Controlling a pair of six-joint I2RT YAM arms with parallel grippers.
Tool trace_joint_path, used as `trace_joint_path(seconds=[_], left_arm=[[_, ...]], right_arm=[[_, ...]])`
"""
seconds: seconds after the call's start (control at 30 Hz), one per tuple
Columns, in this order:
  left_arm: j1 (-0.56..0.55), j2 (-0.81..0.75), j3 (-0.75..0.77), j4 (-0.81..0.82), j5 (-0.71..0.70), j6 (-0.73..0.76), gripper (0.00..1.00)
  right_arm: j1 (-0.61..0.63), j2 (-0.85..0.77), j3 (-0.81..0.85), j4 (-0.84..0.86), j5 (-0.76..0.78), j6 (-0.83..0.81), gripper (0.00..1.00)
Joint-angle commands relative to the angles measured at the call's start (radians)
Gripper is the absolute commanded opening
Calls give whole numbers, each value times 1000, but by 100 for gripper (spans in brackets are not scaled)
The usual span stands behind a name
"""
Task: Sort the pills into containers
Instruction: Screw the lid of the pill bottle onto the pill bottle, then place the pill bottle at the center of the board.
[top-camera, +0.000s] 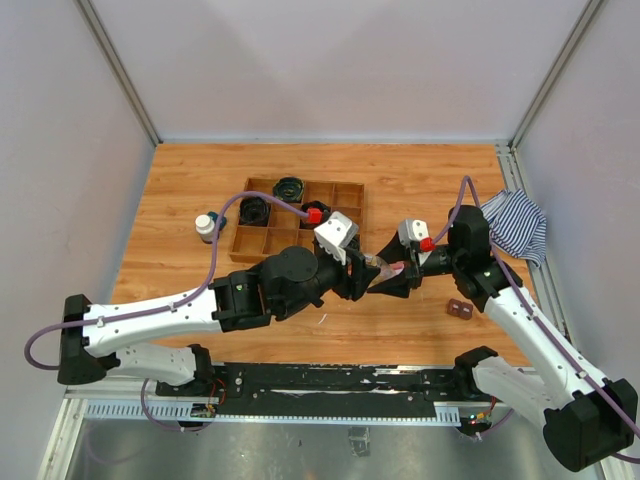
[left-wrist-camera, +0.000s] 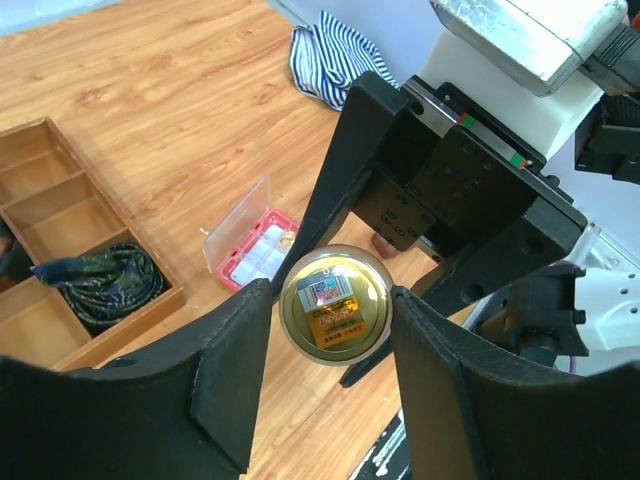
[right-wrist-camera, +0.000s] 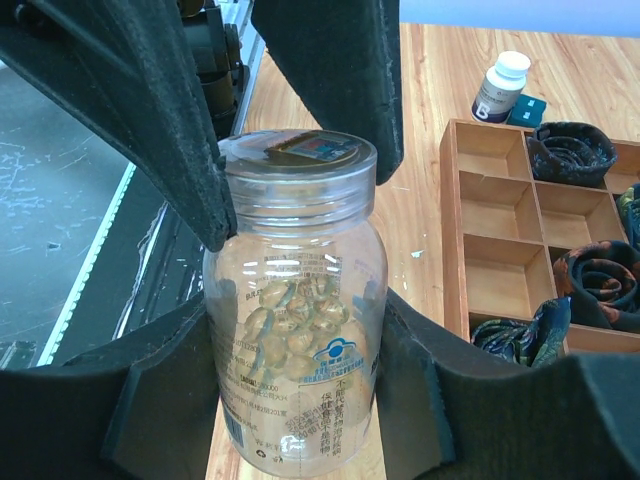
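The step in hand, as I judge it, is the opening of the small clear cylindrical vial (right-wrist-camera: 295, 330), which stands in the middle of the right wrist view and is half full of pale yellow soft capsules. The right gripper (right-wrist-camera: 297, 345) is pressed on the body of the vial from both sides and holds it in the air, above the middle of the table. The left gripper (left-wrist-camera: 333, 300) comes from the opposite side; in its own view both fingers lie against the round clear lid (left-wrist-camera: 333, 315), so it pinches the lid.

The next move probably calls for a turn of the left wrist to unscrew the lid, while the right gripper keeps the body from turning with it. The flat pink translucent box (left-wrist-camera: 255, 250) waits with its cover up at the centre left of the left wrist view, on the table.

The vial's label has a blue logo and small print which I cannot read. The lid sticker is also unreadable. The small white-capped bottle (right-wrist-camera: 500, 90), upper right, shows a letter like "B".
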Motion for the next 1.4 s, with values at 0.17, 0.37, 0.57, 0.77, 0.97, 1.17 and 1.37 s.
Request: trace_joint_path(seconds=[0.17, 0.37, 0.57, 0.77, 0.97, 1.17, 1.37], left_arm=[[-5, 15, 48, 0, -17, 29, 54], [-5, 17, 49, -5, 9, 37, 16], [-5, -2, 32, 1, 35, 50, 1], [0, -7, 11, 10, 62, 85, 0], [48, -23, -23, 21, 97, 64, 0], [101, -51, -78, 14, 91, 47, 0], [188, -121, -188, -35, 19, 2, 0]], right_arm=[[-8, -16, 25, 0, -29, 3, 0], [-9, -16, 26, 0, -30, 3, 1], [-9, -17, 26, 1, -30, 5, 4], [-9, -17, 24, 4, -27, 6, 41], [-9, -17, 24, 5, -18, 10, 100], [-9, -21, 25, 7, -6, 10, 99], [-18, -31, 20, 21, 22, 23, 99]])
